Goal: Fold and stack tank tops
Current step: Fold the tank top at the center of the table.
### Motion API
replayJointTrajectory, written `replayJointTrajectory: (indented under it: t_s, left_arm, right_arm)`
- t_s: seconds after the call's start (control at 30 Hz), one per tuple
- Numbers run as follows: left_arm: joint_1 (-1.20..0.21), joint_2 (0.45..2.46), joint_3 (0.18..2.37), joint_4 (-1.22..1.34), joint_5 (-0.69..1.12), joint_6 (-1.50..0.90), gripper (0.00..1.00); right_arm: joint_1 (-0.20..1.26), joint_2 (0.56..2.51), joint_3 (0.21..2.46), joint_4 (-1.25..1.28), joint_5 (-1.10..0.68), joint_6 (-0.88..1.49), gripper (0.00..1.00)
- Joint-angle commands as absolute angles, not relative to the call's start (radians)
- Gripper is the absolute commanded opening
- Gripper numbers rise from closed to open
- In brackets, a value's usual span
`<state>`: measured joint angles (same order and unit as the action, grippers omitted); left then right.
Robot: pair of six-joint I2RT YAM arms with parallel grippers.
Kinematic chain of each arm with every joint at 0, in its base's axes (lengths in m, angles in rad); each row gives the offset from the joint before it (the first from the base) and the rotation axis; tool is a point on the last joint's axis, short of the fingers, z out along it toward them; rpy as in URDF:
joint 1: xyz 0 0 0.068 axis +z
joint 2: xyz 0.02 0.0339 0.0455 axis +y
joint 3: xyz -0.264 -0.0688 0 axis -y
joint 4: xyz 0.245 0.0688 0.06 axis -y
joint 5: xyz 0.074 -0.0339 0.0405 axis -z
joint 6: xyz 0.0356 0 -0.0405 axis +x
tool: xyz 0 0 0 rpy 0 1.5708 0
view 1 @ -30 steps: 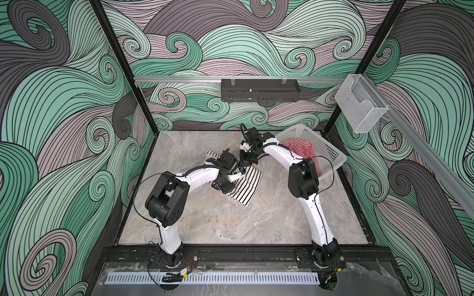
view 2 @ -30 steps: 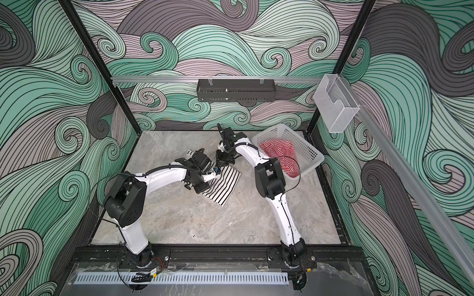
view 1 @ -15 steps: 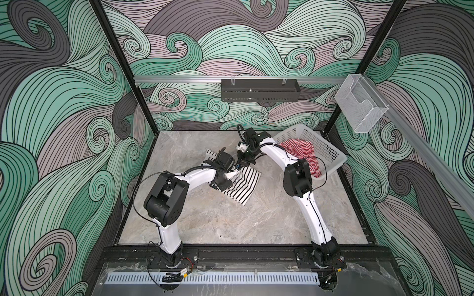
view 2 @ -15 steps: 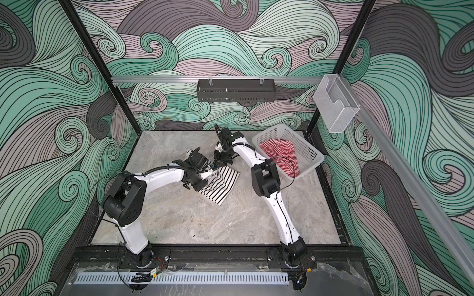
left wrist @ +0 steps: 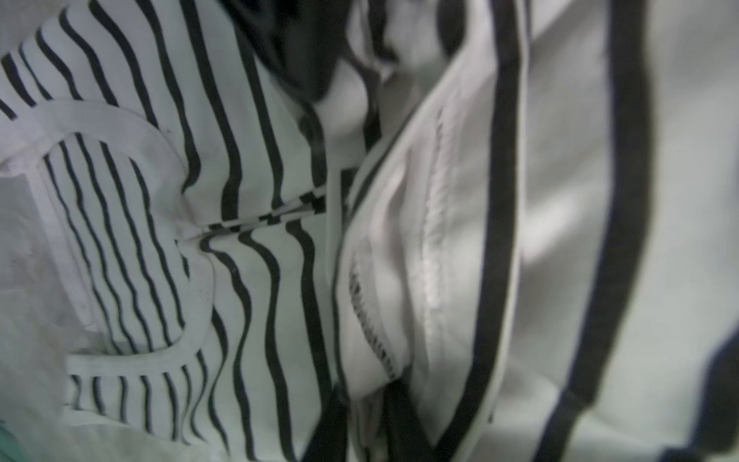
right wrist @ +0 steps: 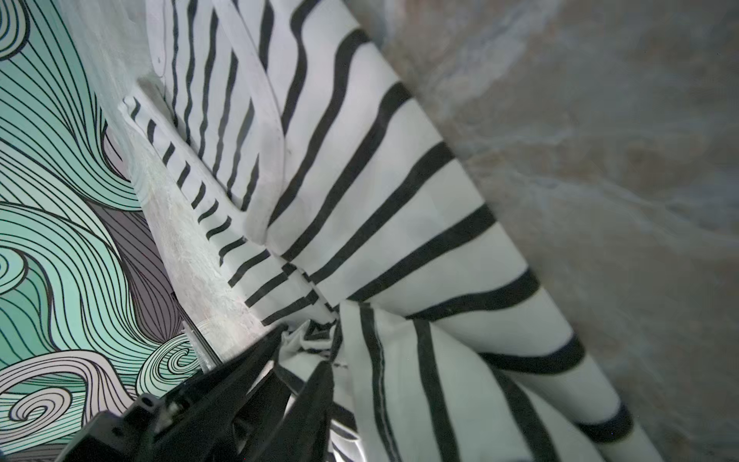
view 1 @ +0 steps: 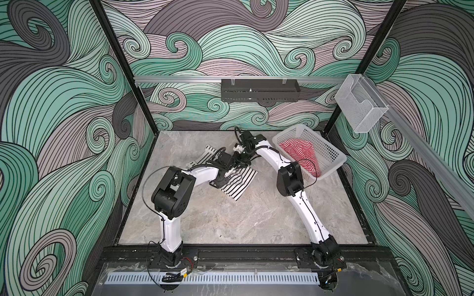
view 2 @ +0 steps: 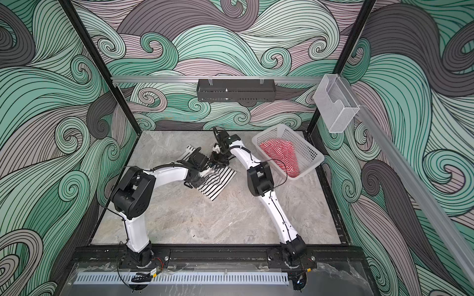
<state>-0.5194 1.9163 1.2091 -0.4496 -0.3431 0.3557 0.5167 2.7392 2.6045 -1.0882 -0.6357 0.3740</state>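
Now folding black-and-white striped knit tank top (view 1: 239,183); left gripper (view 1: 230,171), right gripper (right wrist: 306,344) at its bunched fold, grip cannot be told; next likely needs clean release.

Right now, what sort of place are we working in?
Probably a robot test cell: patterned walls in a black frame, left arm and right arm bolted beside a marble-look table.

We cannot tell whether the left gripper (view 1: 231,169) or right gripper (view 1: 240,163) grips the black-and-white striped knit tank top (view 1: 238,184), half hidden beneath them.
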Motion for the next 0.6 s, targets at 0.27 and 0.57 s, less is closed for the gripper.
replayJointTrajectory:
  t_s: [0.27, 0.57]
  left_arm:
    - [-0.506, 1.898, 1.183, -0.314, -0.648, 0.354, 0.6]
    - [-0.508, 1.764, 1.167, -0.337, -0.453, 0.376, 0.59]
  right_arm:
    - [0.515, 2.396, 2.257, -0.933, -0.622, 0.38, 0.49]
    - [0.511, 2.24, 1.948, -0.848, -0.519, 0.391, 0.07]
